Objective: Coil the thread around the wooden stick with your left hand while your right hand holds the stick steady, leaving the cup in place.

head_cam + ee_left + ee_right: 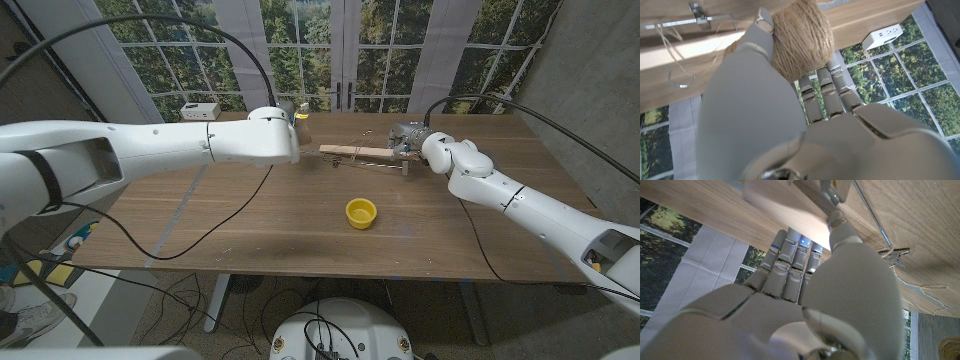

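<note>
Head view: the pale wooden stick (358, 152) lies beyond the round yellow cup (361, 212); the right hand (412, 141) grips its right end, the left hand (790, 105) clasps a tan twine ball (802, 37) beside its left end

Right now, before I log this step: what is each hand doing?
Left hand: fingers wrapped on the ball of twine, holding it.
Right hand: holding the wooden stick.

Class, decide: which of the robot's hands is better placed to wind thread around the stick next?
Left. The left hand already grips the ball of thread beside the wooden stick, while the right hand holds the stick's other end.
</note>
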You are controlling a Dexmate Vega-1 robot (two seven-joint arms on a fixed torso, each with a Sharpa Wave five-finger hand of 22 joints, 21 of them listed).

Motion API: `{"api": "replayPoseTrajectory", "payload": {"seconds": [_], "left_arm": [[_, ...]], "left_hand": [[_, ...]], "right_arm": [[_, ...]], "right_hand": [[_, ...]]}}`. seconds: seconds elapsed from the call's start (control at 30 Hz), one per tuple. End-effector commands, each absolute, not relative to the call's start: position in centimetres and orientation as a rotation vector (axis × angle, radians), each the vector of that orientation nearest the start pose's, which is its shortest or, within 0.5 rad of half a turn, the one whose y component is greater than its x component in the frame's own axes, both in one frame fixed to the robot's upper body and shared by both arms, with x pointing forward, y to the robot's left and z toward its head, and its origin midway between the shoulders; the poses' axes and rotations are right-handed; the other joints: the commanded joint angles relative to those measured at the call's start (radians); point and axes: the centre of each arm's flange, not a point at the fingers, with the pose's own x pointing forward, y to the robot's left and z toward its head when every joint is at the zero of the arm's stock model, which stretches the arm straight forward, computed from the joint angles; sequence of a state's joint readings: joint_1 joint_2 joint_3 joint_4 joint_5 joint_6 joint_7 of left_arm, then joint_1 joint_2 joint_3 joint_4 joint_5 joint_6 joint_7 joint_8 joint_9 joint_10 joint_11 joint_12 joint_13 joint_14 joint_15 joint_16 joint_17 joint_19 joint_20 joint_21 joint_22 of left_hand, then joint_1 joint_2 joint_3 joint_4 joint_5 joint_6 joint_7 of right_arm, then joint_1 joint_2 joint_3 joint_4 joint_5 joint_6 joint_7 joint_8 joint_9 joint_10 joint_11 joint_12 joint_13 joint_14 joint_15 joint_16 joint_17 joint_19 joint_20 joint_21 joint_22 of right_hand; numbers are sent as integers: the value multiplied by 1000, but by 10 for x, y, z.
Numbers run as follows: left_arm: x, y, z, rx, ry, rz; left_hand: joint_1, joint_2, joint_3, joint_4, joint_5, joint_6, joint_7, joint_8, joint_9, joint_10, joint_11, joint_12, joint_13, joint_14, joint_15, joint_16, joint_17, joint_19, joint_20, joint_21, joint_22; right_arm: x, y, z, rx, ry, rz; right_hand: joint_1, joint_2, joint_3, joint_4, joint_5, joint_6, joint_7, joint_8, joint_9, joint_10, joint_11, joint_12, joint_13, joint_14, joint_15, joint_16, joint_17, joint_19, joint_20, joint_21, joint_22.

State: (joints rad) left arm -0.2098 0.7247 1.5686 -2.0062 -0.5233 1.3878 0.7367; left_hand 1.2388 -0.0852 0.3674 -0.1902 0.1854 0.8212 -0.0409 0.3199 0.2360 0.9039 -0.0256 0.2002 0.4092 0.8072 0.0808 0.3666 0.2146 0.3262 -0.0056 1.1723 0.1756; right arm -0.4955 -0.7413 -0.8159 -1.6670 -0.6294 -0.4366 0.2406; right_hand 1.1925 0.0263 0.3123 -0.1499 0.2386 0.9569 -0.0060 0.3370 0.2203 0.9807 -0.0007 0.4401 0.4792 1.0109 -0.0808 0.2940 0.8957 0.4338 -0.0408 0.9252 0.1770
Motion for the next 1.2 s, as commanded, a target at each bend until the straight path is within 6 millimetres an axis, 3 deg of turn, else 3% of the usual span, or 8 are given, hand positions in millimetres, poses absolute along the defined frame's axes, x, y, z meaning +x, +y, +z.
{"api": "replayPoseTrajectory", "payload": {"seconds": [0.03,0.3,0.4,0.53,0.67,0.83,1.07,1.2], "left_arm": [[573,150,81,1488,-80,364],[576,148,82,1559,-56,375],[578,147,82,1584,-32,383],[581,146,82,1605,0,374],[581,144,84,1636,-9,373],[580,143,88,1634,-28,382],[579,144,94,1611,-54,384],[577,144,99,1607,-76,396]], "left_hand": [[184,202,30,29,2,252,-13,-1,13,85,-90,0,184,251,-321,1,406,-1,0,1,1],[182,202,30,28,2,250,-16,-3,13,85,-89,1,183,252,-321,-2,406,-2,-1,1,1],[154,155,-4,30,-4,213,-30,-21,13,54,-95,-8,177,223,-324,-22,397,-8,-5,3,4],[131,158,-44,41,-4,131,-40,-67,14,-37,-97,-20,152,156,-322,-57,380,-52,4,-5,4],[13,144,-85,76,-11,-19,-69,-135,3,-162,-104,-18,92,-96,-291,-192,267,-114,35,-65,-3],[-81,110,-119,93,-7,-223,-95,-155,-16,-326,-90,-28,43,-286,-226,-196,174,-193,64,-119,-1],[-167,90,-175,109,11,-495,-104,-154,-39,-542,-45,-27,-15,-480,-146,-190,100,-285,104,-194,-2],[-196,90,-197,115,19,-592,-91,-152,-45,-621,-32,-24,-41,-546,-120,-186,66,-320,121,-231,-3]], "right_arm": [[647,-204,66,-1601,-347,-23],[649,-203,69,-1609,-346,-31],[651,-202,70,-1616,-336,-37],[653,-202,69,-1625,-321,-43],[654,-203,70,-1632,-307,-55],[656,-204,71,-1643,-279,-63],[658,-207,72,-1652,-253,-70],[660,-211,74,-1645,-220,-67]], "right_hand": [[86,92,13,5,2,81,-86,9,11,75,-81,5,6,73,-147,0,6,-5,-39,5,2],[89,91,14,3,-2,76,-86,5,12,70,-81,1,5,68,-148,-5,5,-6,-37,6,2],[92,88,16,1,-6,49,-96,-8,13,45,-83,-13,-1,47,-147,-19,0,-15,-31,5,2],[109,86,24,-7,-12,-8,-104,-40,13,-6,-93,-37,-11,-21,-151,-59,-14,-28,-19,5,2],[106,87,10,3,-17,-125,-124,-110,4,-129,-95,-86,-28,-129,-141,-108,-48,-51,-6,-6,-1],[51,48,-7,17,-10,-256,-143,-159,-3,-256,-97,-130,-44,-267,-128,-131,-128,-67,6,-23,-3],[-31,-6,-30,33,39,-512,-159,-165,-12,-535,-88,-238,-78,-506,-101,-119,-252,-98,22,-59,-2],[-80,-29,-56,50,58,-595,-165,-163,-15,-616,-85,-256,-91,-593,-79,-116,-281,-123,31,-80,-2]]}}
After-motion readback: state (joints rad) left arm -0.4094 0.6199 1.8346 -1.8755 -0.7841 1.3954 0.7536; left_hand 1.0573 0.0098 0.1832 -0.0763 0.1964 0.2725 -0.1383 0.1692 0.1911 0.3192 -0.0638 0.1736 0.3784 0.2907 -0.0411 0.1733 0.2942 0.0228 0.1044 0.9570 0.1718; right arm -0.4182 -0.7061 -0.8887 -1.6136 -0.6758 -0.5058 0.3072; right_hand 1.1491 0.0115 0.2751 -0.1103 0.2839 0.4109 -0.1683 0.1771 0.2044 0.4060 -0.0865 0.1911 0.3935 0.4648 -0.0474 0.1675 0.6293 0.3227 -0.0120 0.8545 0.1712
